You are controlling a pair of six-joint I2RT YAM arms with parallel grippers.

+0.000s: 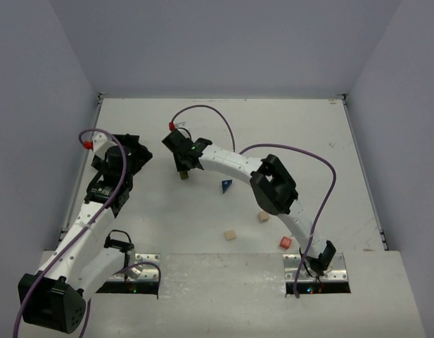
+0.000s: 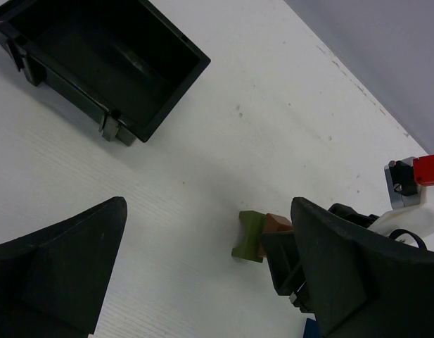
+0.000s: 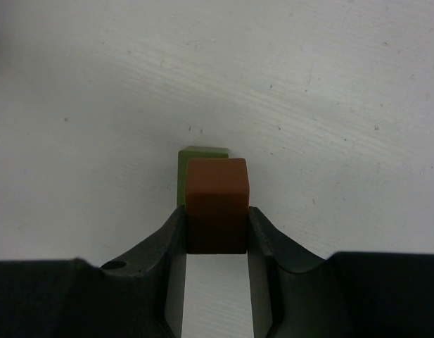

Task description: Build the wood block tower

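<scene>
My right gripper (image 1: 183, 162) is shut on a reddish-brown cube (image 3: 217, 190) and holds it right over the olive-green oblong (image 3: 202, 152), which stands on the table left of centre (image 1: 183, 174). In the left wrist view the cube (image 2: 276, 224) sits against the top of the olive block (image 2: 248, 236). The blue wedge (image 1: 226, 185), two tan cubes (image 1: 263, 216) (image 1: 231, 234) and a red cube (image 1: 285, 243) lie loose on the table. My left gripper (image 1: 134, 153) is open and empty, left of the olive block.
A black square tray (image 2: 176, 84) lies empty beyond my left gripper. The right arm stretches across the middle of the table above the loose blocks. Grey walls close the table at the back and sides.
</scene>
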